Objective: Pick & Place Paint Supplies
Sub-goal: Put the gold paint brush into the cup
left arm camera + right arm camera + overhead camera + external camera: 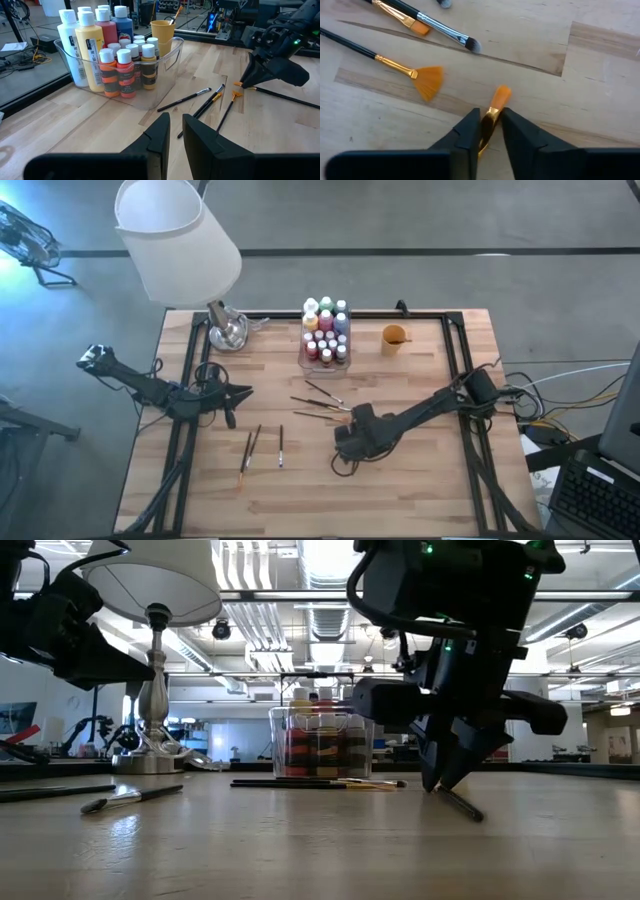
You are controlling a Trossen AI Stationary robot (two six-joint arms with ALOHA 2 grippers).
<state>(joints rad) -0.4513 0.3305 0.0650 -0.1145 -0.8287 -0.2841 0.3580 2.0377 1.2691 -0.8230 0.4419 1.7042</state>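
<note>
Left gripper [172, 131] waiting well to the left of the clear plastic box [169, 59], fingers a narrow slit apart, nothing between them. Three loose paintbrushes [250, 448] lying on the bare wood left of and nearer than the box, well apart from it. Paint bottles [125, 70] standing upright inside the box, white caps up, packed close. Just in front of the box, a small scatter of further brushes, among them a fan brush [427, 82] with orange bristles. A little right of that scatter, still in front of the box: right gripper [489, 119] down at the tabletop, clenched on the gold ferrule of an orange-tipped brush [500, 95] — handle trailing out behind the fingers and resting on the wood in the low view. Step in hand, apparently: securing this brush before the lift. Best done by confirming a firm pinch first, then rising straight up — a grip so near the bristle end probably leaves the long handle free to droop or swivel. Worth keeping clear of the fan brush nearby, and carrying slowly toward the box so the dangling handle does not catch the wall or the caps.
</note>
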